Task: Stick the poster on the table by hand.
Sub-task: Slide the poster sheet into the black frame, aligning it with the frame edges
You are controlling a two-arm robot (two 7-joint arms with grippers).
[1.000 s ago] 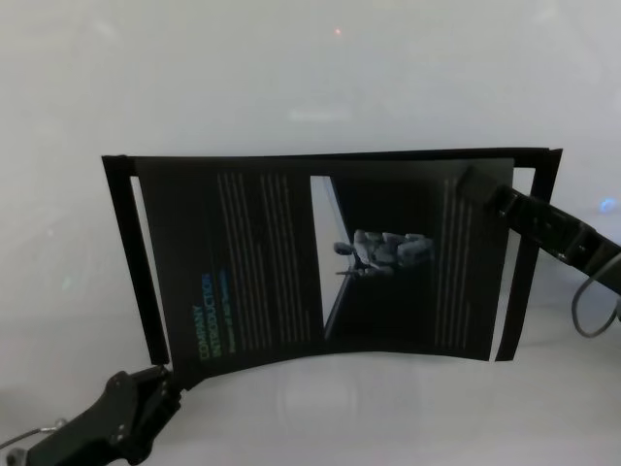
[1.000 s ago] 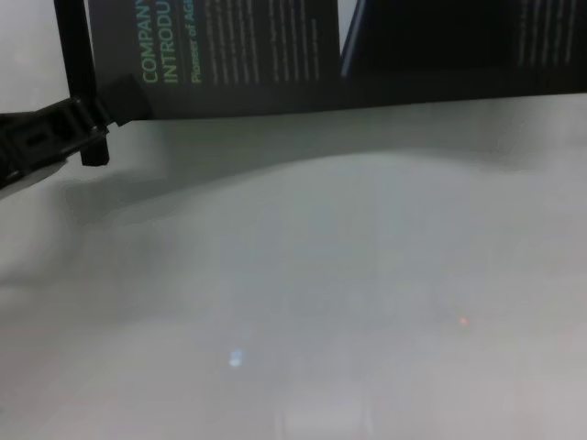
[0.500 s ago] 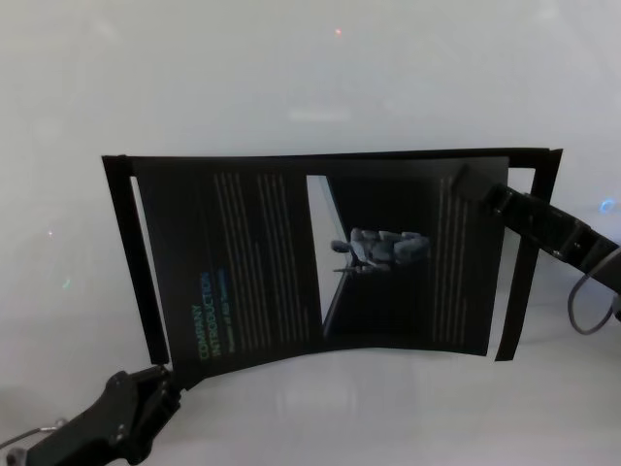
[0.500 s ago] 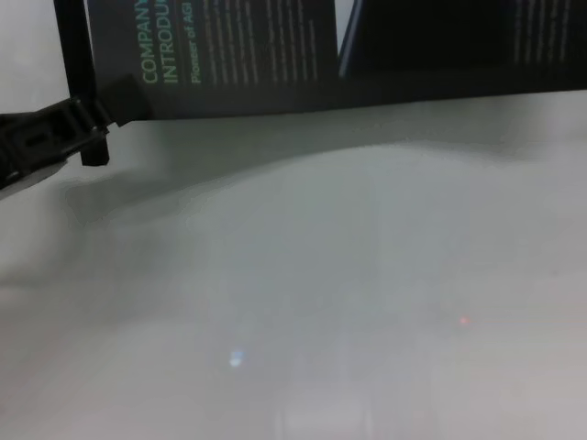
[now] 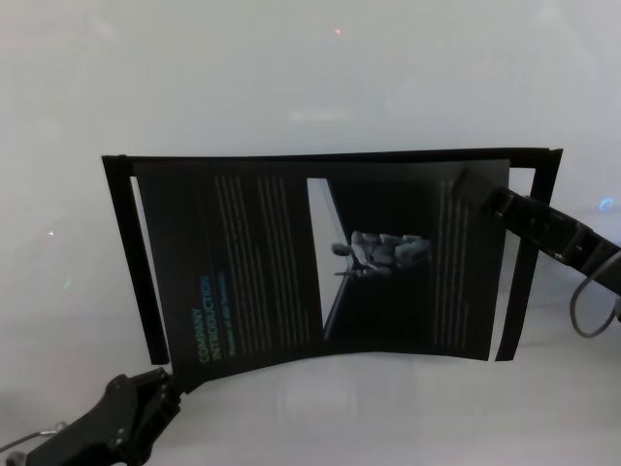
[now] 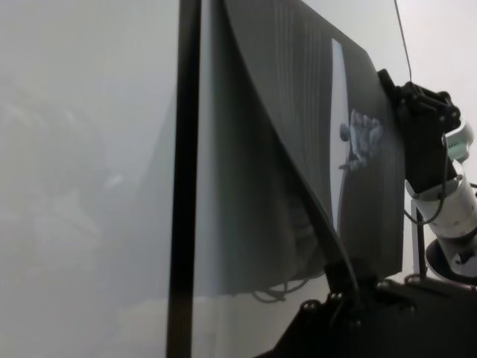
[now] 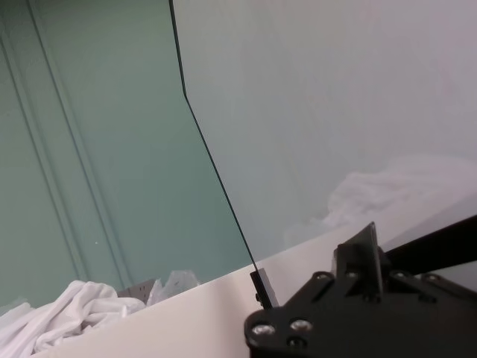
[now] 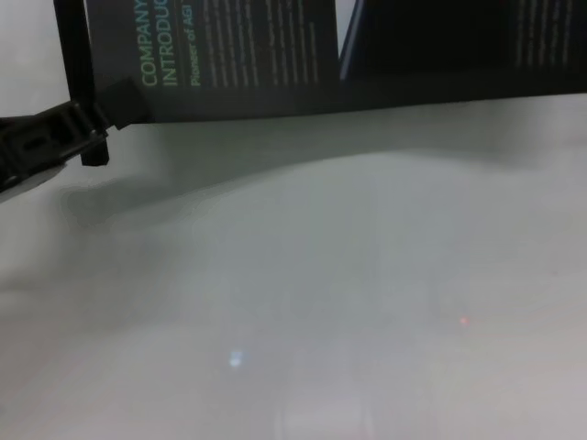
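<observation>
The poster [image 5: 262, 272], a black sheet with a teal heading and white text columns, hangs bowed just above the pale table [image 5: 310, 78]. My left gripper [image 5: 167, 381] is shut on its near left corner; the chest view shows that hand [image 8: 55, 137] beside the heading. In the left wrist view the poster [image 6: 298, 89] curves down into my left gripper [image 6: 344, 277]. My right gripper [image 5: 473, 182] is shut on the far right corner. In the right wrist view the poster [image 7: 216, 171] shows only as a thin edge above my right gripper [image 7: 358, 253].
Narrow black strips [image 5: 136, 262] form a frame around the poster's left, far and right sides [image 5: 524, 272]. The left strip also shows in the chest view [image 8: 78, 82] and the left wrist view [image 6: 185, 186]. White cloth [image 7: 67, 313] lies beyond the table's edge.
My left gripper has sunk very slightly with the poster's near corner. The right gripper and the rest of the sheet stay almost where they were.
</observation>
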